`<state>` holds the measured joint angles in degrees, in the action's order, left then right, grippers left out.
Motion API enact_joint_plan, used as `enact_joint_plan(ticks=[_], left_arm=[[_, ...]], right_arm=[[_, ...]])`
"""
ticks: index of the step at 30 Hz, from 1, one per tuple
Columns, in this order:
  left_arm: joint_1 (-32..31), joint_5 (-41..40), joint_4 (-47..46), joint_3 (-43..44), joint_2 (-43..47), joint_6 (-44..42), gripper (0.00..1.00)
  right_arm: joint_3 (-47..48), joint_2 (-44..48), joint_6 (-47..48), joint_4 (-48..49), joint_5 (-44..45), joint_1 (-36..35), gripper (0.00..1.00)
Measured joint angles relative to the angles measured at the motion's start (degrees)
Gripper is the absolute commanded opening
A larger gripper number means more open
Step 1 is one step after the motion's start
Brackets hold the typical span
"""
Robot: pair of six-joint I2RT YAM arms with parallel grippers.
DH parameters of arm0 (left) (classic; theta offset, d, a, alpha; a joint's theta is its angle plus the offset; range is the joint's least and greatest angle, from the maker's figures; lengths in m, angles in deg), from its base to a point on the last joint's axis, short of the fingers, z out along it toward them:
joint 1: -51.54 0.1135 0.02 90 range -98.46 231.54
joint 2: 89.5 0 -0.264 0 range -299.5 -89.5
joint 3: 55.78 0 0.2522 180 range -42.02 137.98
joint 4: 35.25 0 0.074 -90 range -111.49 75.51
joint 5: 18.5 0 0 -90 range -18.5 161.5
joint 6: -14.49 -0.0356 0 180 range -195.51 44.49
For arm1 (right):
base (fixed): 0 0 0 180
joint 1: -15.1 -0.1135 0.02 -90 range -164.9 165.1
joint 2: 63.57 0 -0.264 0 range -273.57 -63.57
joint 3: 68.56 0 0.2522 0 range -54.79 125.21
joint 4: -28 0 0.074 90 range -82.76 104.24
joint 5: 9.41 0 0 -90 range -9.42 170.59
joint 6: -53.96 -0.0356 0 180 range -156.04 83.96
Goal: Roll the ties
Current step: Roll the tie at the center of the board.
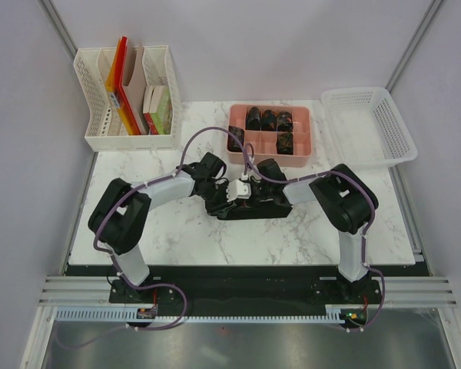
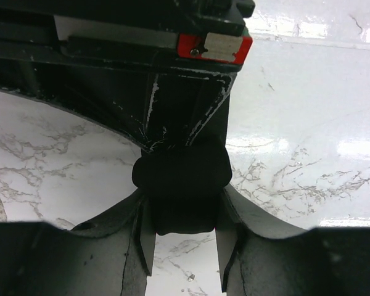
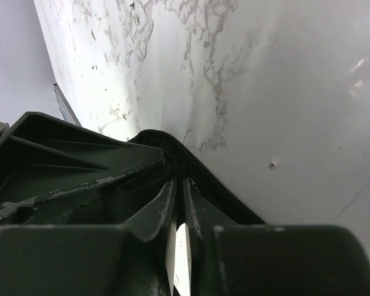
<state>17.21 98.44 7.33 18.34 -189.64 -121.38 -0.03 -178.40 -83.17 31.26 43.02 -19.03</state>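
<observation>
The left gripper (image 2: 182, 213) is hanging low over the middle of the marble tabletop (image 1: 177, 231), and its jaws are pinching a dark, rounded bundle of the tie (image 2: 182, 179) — a coil in the making, by the look of it. In the top view the rest of that tie is lying as a flat black strip on the tabletop, directly under both wrists. Facing it, the right gripper (image 3: 180, 206) is showing jaws nearly pressed together with only a thin slit between them; whether fabric is caught at the tips I cannot tell. Further right and back, finished rolls (image 1: 267, 119) are sitting in the pink tray (image 1: 269, 107). The cloth is looking light, limp and slippery, likely to spring loose — better pinched across the coil's flat sides than by a loose end.
</observation>
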Motion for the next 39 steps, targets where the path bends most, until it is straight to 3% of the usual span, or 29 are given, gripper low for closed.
enact_joint_plan(ticks=[8,18,26,32,35,39], left_arm=[[-0.8,-0.6,1.4,2.4,-2.3,-0.3,0.24],[-1.4,-0.9,2.3,4.2,-4.2,-0.3,0.24],[-1.4,-0.9,2.8,4.8,-4.6,-0.3,0.27],[-1.4,-0.9,3.0,4.9,-4.6,-0.3,0.29],[-1.4,-0.9,3.0,5.0,-4.7,-0.3,0.3],[-1.4,-0.9,3.0,5.0,-4.7,-0.3,0.39]], right_arm=[[0.0,1.6,0.6,-4.6,-1.3,2.6,0.32],[-0.4,6.8,1.2,-10.3,-2.3,5.1,0.49],[-2.7,8.6,-0.9,-8.9,-2.9,4.5,0.49],[-4.5,7.3,-3.1,-5.1,-3.0,3.7,0.42],[-5.2,5.9,-5.0,-1.7,-4.0,3.6,0.3],[-5.4,5.1,-6.7,1.0,-5.4,3.7,0.0]])
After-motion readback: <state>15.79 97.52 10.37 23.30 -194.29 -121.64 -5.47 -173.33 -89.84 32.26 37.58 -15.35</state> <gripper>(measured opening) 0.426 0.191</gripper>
